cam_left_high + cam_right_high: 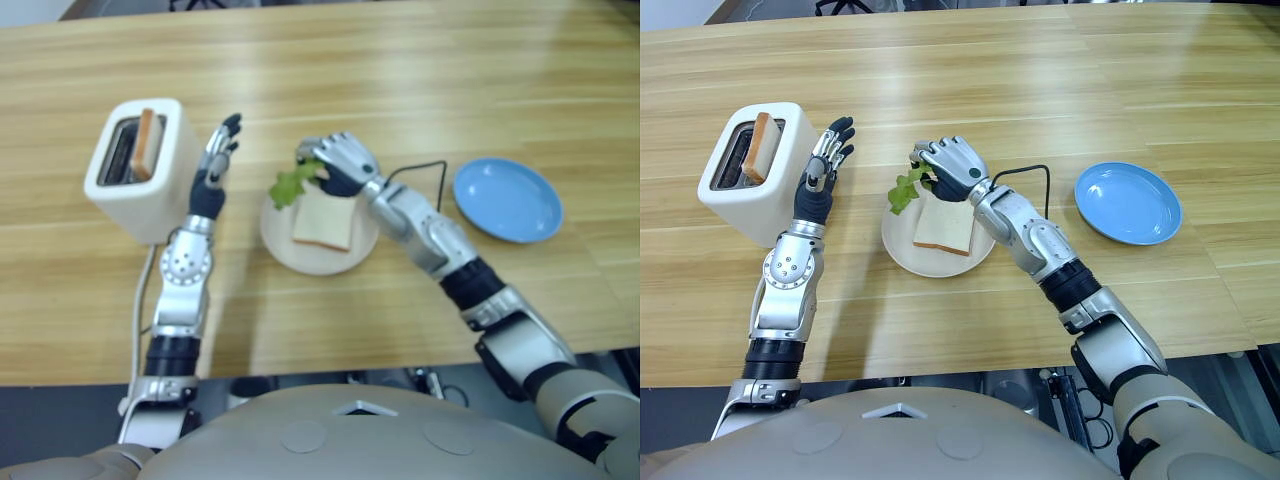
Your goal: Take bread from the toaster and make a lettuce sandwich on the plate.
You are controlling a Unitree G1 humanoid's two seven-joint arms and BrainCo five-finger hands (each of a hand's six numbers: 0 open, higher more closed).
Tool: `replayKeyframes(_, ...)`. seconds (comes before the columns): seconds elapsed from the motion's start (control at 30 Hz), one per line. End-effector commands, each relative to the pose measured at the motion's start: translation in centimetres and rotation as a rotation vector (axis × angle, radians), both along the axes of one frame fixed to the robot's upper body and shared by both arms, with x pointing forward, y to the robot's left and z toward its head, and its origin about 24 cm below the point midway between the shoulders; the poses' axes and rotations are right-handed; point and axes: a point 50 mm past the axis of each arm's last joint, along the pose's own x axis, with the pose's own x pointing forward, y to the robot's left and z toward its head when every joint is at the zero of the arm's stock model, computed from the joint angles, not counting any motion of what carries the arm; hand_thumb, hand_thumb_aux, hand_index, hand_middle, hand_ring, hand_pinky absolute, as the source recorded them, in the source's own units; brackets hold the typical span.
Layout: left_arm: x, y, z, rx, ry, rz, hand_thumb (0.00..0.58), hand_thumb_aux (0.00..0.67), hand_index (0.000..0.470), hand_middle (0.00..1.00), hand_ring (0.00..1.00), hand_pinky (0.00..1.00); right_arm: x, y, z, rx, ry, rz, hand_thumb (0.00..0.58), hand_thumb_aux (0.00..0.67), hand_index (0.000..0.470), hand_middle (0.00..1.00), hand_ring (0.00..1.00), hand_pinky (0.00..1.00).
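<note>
A white toaster stands at the left with one bread slice sticking up from a slot. My left hand is held up just right of the toaster, fingers stretched out and holding nothing. A cream plate in the middle carries a slice of white bread. My right hand hovers over the plate's far edge, shut on a green lettuce leaf that hangs above the bread's left corner.
A blue plate lies at the right. A black cable loops out from my right wrist. The toaster's white cord runs down toward the table's near edge.
</note>
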Motion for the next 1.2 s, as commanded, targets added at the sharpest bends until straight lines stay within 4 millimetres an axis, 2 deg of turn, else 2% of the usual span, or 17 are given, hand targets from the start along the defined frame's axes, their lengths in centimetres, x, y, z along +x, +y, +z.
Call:
replayKeyframes(0.03,0.1,-0.1,-0.4,0.006,0.015,-0.007,0.0,0.0,0.0,0.0,0.0,0.0,-0.3,-0.6,-2.8,-0.073,0.089,-0.007,0.58,0.67,0.46,1.0,1.0,1.0)
replayKeyframes(0.4,-0.2,-0.2,-0.6,0.023,0.022,-0.013,0.0,0.0,0.0,0.0,0.0,0.0,0.1,-3.3,-6.2,-0.192,0.172,-0.064,0.58,0.67,0.46,1.0,1.0,1.0)
replayKeyframes(0.7,-0.4,-0.2,-0.8,0.03,0.032,-0.015,0.0,0.0,0.0,0.0,0.0,0.0,0.6,-4.8,-6.0,-0.215,0.164,-0.1,0.58,0.67,0.46,1.0,1.0,1.0)
replayKeyframes(0.93,-0.5,-0.1,-0.9,0.035,0.036,-0.018,0.0,0.0,0.0,0.0,0.0,0.0,-0.1,-5.3,-6.0,-0.273,0.151,-0.08,0.58,0.67,0.46,1.0,1.0,1.0)
replayKeyframes(0.97,-0.5,-0.1,-0.9,0.036,0.036,-0.017,0.0,0.0,0.0,0.0,0.0,0.0,-0.2,-5.5,-5.8,-0.278,0.142,-0.081,0.538,0.489,0.336,0.59,0.59,0.59)
replayKeyframes(1.0,-0.5,-0.1,-0.9,0.036,0.037,-0.017,0.0,0.0,0.0,0.0,0.0,0.0,-0.2,-5.7,-5.6,-0.282,0.135,-0.083,0.445,0.347,0.238,0.0,0.0,0.0)
replayKeyframes(1.03,-0.5,-0.1,-0.9,0.037,0.038,-0.017,0.0,0.0,0.0,0.0,0.0,0.0,-0.3,-6.0,-5.4,-0.286,0.128,-0.087,0.445,0.347,0.238,0.0,0.0,0.0)
replayKeyframes(1.07,-0.5,-0.1,-0.9,0.038,0.038,-0.017,0.0,0.0,0.0,0.0,0.0,0.0,-0.3,-6.3,-5.2,-0.292,0.122,-0.09,0.128,0.079,0.054,0.0,0.0,0.0)
replayKeyframes(1.1,-0.5,-0.1,-0.9,0.038,0.039,-0.017,0.0,0.0,0.0,0.0,0.0,0.0,-0.4,-6.6,-5.0,-0.297,0.12,-0.092,0.0,0.0,0.0,0.0,0.0,0.0)
replayKeyframes(1.2,-0.5,0.0,-0.9,0.041,0.038,-0.017,0.0,0.0,0.0,0.0,0.0,0.0,-0.9,-7.5,-4.4,-0.329,0.118,-0.093,0.0,0.0,0.0,0.0,0.0,0.0)
